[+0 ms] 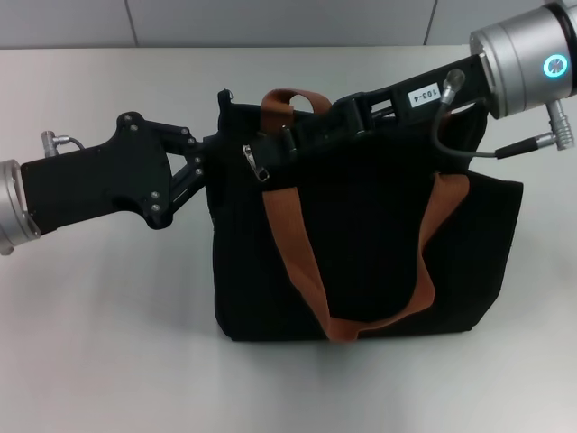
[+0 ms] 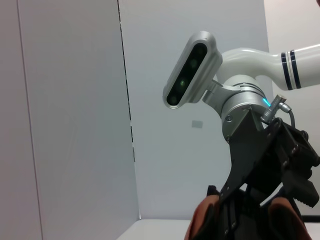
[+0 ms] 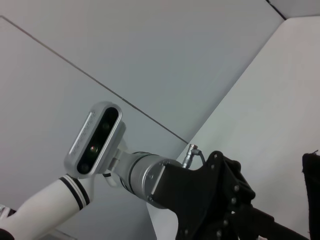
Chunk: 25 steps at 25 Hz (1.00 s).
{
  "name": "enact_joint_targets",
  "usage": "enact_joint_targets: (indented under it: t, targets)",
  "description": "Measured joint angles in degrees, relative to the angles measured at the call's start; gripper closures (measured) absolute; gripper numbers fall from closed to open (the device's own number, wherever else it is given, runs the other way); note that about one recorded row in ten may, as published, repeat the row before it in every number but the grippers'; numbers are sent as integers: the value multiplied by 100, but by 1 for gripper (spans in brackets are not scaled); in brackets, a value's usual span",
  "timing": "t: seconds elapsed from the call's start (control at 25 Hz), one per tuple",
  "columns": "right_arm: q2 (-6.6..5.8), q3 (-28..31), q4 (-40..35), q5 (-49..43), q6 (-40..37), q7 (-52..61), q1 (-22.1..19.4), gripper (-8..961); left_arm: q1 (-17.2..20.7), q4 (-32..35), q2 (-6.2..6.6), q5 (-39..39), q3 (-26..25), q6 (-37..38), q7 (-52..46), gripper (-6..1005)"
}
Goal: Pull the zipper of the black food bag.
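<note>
The black food bag (image 1: 370, 234) stands upright on the table, with two orange-brown handles (image 1: 302, 253). The silver zipper pull (image 1: 255, 163) hangs at the left end of the bag's top. My left gripper (image 1: 213, 149) reaches in from the left and sits against the bag's top left corner. My right gripper (image 1: 281, 140) comes in from the upper right along the top of the bag and ends just right of the zipper pull. The right gripper also shows in the left wrist view (image 2: 270, 170), above the handles (image 2: 202, 225). The zipper is hidden in both wrist views.
The bag stands on a light table (image 1: 108, 343). A grey panelled wall (image 1: 270, 18) runs along the back. The right arm's cable (image 1: 451, 135) loops over the bag's top right. The other arm's wrist camera (image 2: 192, 70) shows in both wrist views.
</note>
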Motion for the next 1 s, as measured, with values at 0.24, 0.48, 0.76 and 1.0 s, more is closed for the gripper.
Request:
enact_joint_targets:
  t: [0.24, 0.48, 0.76, 1.0]
  targets:
    - [0, -120, -207, -15, -46, -22, -37, 289, -69, 3, 41, -23, 4, 124, -147, 981]
    - [23, -313, -226, -16, 105, -42, -6, 316, -149, 14, 22, -23, 4, 213, -300, 980]
    - [69, -608, -310, 0, 340, -57, 22, 415, -318, -39, -12, -23, 5, 178, -418, 981]
    - [70, -625, -328, 2, 429, -66, 1, 464, -349, -46, -24, -23, -21, 149, -421, 981]
